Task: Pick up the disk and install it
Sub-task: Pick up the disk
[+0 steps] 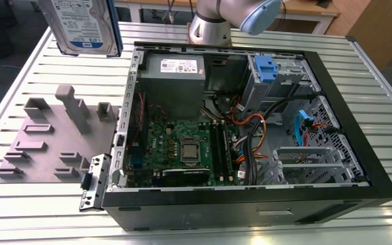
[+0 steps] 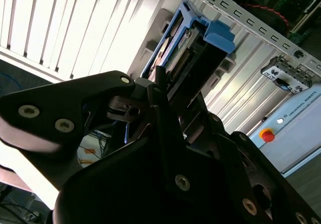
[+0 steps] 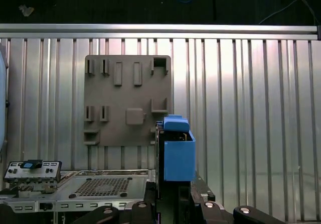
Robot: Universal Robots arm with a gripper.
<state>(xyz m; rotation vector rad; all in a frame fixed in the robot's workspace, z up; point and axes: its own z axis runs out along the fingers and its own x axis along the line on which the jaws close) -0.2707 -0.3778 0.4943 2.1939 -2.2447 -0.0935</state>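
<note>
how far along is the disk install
Pickup looks done: the claw is shut on the disk, held in the air to the exterior view's left of the open computer case. Left: the disk is not in the case yet.

The disk (image 1: 80, 23) is silver metal with a glossy paper label and a smooth blue plastic carrier (image 3: 179, 156); the table (image 1: 39, 214) is ribbed bright metal, the fixture plate (image 1: 46, 148) matt grey plastic.
</note>
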